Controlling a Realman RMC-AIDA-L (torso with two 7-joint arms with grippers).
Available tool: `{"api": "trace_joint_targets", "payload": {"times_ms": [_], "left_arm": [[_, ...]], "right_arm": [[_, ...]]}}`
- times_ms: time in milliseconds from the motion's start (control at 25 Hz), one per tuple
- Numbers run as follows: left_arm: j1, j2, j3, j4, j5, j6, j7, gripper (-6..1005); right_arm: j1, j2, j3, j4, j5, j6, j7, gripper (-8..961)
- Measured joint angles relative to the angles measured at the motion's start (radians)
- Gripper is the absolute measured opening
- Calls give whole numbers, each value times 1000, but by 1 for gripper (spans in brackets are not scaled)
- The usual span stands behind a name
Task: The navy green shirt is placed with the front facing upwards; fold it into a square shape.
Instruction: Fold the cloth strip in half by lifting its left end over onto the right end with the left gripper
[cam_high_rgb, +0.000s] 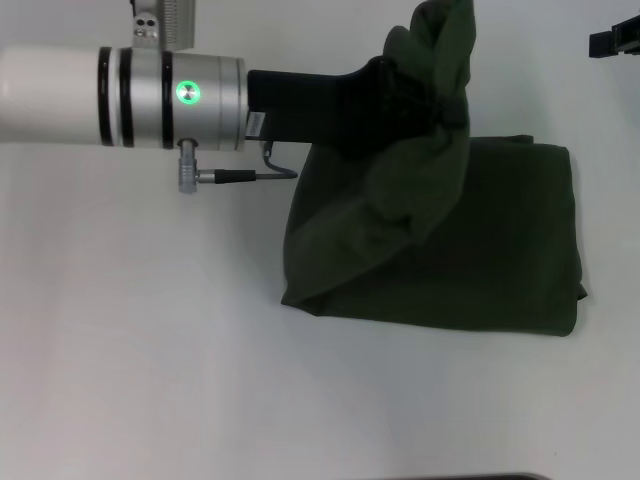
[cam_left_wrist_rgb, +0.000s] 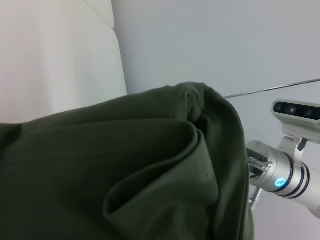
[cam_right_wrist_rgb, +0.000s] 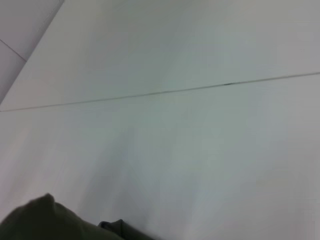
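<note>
Gripping the navy green shirt (cam_high_rgb: 440, 250), left pincer (cam_high_rgb: 420, 95) lifts one edge.

The shirt (cam_high_rgb: 440, 250) is matt, soft olive cloth, thick where it creases. The tabletop (cam_high_rgb: 150, 350) looks smooth, white and faintly sheeny. The left arm (cam_high_rgb: 120, 95) has glossy white plastic and brushed metal rings.

You had the navy green shirt (cam_high_rgb: 470, 250) lying folded in a thick, roughly square stack, plain dark olive side up, no lettering showing. One bunched flap (cam_high_rgb: 425, 120) was lifted off its far left corner and draped down over the stack.
</note>
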Motion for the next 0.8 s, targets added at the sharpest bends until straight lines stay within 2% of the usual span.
{"api": "trace_joint_targets", "payload": {"times_ms": [800], "left_arm": [[-84, -7, -1, -125, -24, -88, 49, 116]], "right_arm": [[12, 9, 0, 7, 0, 19, 0, 34]]}}
